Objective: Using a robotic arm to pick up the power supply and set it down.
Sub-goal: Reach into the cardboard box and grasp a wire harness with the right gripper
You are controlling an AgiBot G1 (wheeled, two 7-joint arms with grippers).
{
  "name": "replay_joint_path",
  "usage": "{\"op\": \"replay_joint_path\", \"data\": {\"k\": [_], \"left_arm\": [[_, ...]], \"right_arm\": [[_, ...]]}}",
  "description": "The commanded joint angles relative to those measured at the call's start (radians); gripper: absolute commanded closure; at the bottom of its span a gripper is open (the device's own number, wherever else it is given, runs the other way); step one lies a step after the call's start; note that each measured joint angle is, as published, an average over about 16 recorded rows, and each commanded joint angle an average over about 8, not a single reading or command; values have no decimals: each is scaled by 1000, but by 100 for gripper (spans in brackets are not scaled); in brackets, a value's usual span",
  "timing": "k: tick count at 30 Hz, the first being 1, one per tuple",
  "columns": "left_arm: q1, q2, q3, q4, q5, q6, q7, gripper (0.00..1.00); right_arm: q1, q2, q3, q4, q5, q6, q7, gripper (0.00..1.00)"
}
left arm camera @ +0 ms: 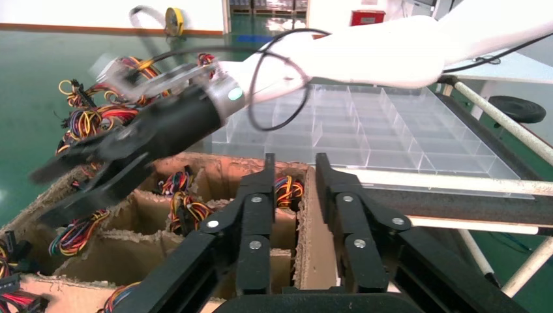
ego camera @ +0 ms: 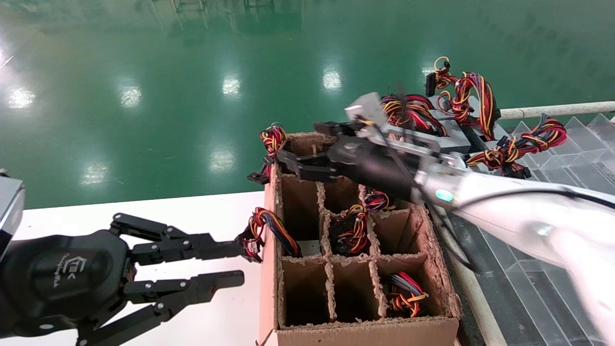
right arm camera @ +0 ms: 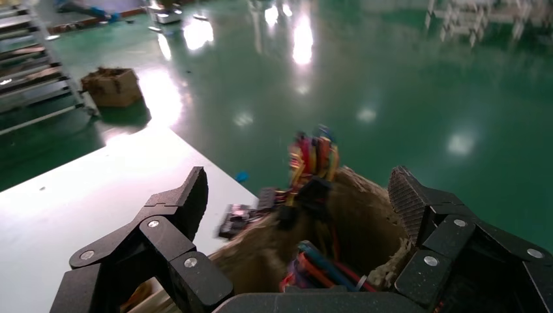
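A cardboard box [ego camera: 365, 331] with divided cells holds power supplies, of which only the many-coloured wire bundles [ego camera: 353, 230] show. My right gripper [ego camera: 298, 142] hangs open over the far-left cell, nothing between its fingers. In the right wrist view its fingers [right arm camera: 176, 208] spread wide around that cell's wires [right arm camera: 313, 156]. My left gripper [ego camera: 242, 263] is partly open at the box's left wall, beside a wire bundle [ego camera: 266, 226] hanging over it. In the left wrist view the left gripper [left arm camera: 295, 163] points at the box wall [left arm camera: 313, 228], and the right gripper [left arm camera: 42, 195] shows beyond.
More grey power supplies [ego camera: 449, 134] with wires lie stacked behind the box at the right. A clear plastic compartment tray [ego camera: 567, 158] and a white rail [ego camera: 552, 110] sit to the right. The box stands on a white table [ego camera: 144, 206]; green floor lies beyond.
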Motion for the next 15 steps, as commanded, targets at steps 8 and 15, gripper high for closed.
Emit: {"op": "replay_joint_path", "data": {"k": [8,15], "left_arm": [[0,0,0,0,0,0,0,100],[0,0,0,0,0,0,0,100]], "right_arm": [[144,-171,-10,-340,-22,94,-102,100],[168,-202,-29,-394,2,82,-136,100]]}}
